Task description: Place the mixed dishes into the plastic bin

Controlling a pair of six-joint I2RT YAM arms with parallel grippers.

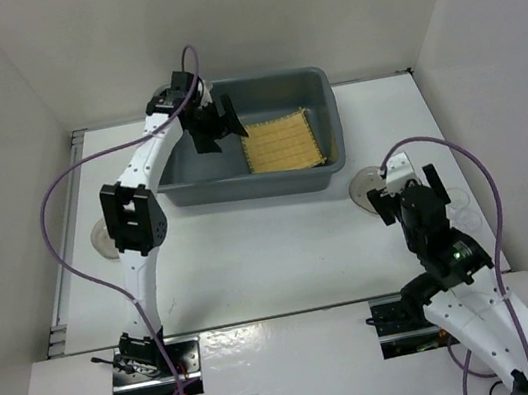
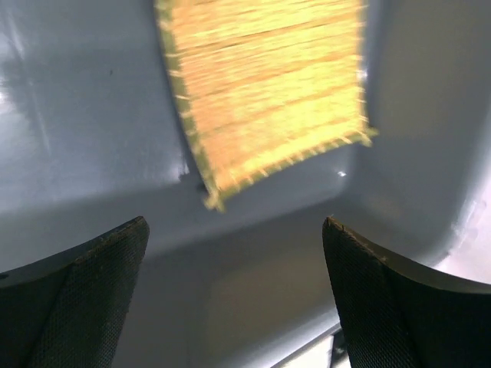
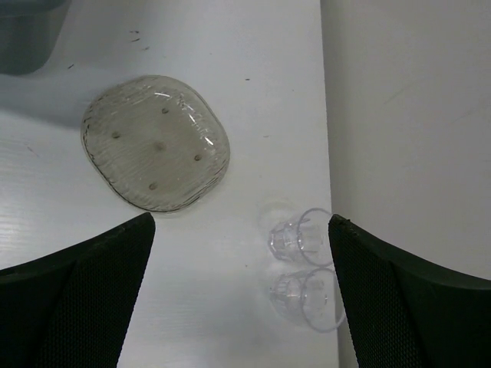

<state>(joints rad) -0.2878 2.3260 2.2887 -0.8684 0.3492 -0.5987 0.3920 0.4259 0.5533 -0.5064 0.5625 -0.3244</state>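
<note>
— While the left gripper (image 1: 212, 125) hangs over the plastic bin (image 1: 242, 189), how do its jaws stand?
— Spread wide, with nothing between them. The yellow woven mat (image 1: 281, 141) lies inside the bin at its right end, one edge riding up the wall.
— And the right gripper (image 3: 239, 221)?
— Also spread and empty, above the white table (image 1: 254, 260). A clear ribbed glass saucer (image 3: 156, 143) sits just right of the bin. Two tiny clear cups (image 3: 299, 238) stand side by side near the saucer. Another saucer (image 1: 104, 239) lies left of the bin.
</note>
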